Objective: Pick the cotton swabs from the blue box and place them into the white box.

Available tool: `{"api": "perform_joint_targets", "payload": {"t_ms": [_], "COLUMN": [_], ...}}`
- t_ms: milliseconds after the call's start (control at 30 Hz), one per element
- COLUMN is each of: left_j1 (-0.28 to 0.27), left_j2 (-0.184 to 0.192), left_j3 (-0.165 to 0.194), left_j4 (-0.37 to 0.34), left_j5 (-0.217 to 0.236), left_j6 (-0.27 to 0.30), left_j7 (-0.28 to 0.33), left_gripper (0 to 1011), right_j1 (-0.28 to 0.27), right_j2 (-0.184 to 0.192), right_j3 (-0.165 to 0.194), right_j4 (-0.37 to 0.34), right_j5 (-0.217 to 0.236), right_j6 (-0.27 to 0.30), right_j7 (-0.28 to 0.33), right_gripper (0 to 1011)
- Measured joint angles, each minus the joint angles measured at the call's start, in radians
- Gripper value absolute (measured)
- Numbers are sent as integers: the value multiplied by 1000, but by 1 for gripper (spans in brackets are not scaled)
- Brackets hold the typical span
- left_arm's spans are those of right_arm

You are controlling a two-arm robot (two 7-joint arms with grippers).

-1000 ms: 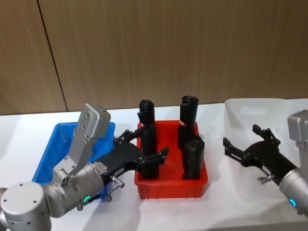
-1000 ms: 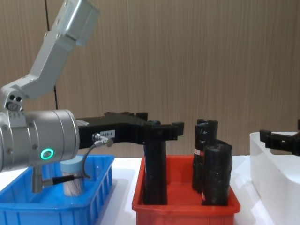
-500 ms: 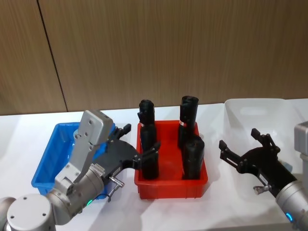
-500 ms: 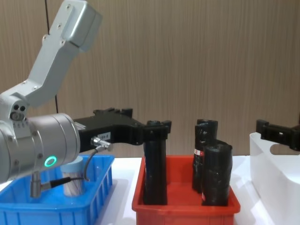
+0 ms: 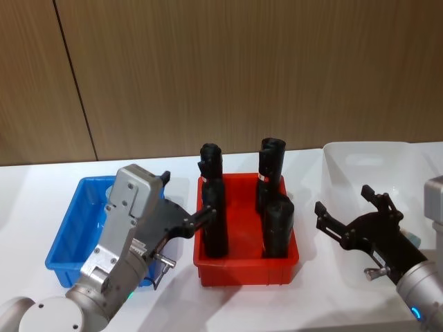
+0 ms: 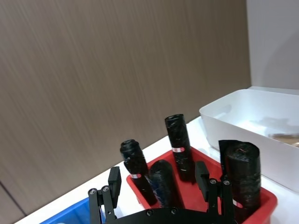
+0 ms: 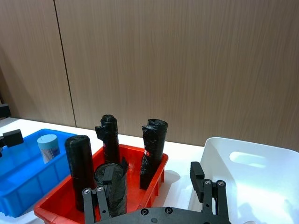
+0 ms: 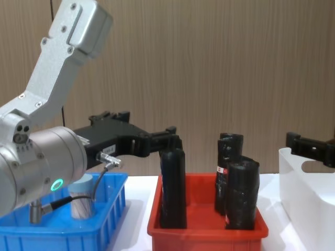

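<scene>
The smooth, translucent white box (image 5: 360, 155) sits right of the red bin (image 5: 246, 270), the ribbed blue box (image 5: 66, 235) left of it. The left gripper (image 5: 187, 197), spread and empty, has drawn back off the red bin toward the blue box, likely lining up on the clear, blue-lidded cotton swabs (image 8: 82, 201) there. The right gripper (image 5: 343, 200), right of the red bin, is spread empty.

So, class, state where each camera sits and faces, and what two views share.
Head: high, looking down at the red bin; left gripper and right gripper show.
Chest: low, looking across; left arm shows.
Left wrist: faces the white box; own jaws.
Right wrist: faces the red bin; own jaws.
Wrist views share the black rolls.
</scene>
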Motion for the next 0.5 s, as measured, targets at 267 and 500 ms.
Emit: {"api": "perform_joint_targets", "payload": {"t_ms": [267, 500], "left_j1": [15, 18], "left_j2": [0, 0], "left_j3": [7, 8], "left_j4": [-14, -16], "left_j5": [27, 32], "left_j6": [-20, -23], "left_j7": [64, 75], "left_gripper": [1004, 1004], "right_j1": [0, 0], "right_j2": [0, 0], "right_j3": [0, 0], "right_j4": [0, 0], "right_j5": [0, 0], "right_j6": [0, 0], "right_j7": [0, 0], "right_gripper": [1001, 1001]}}
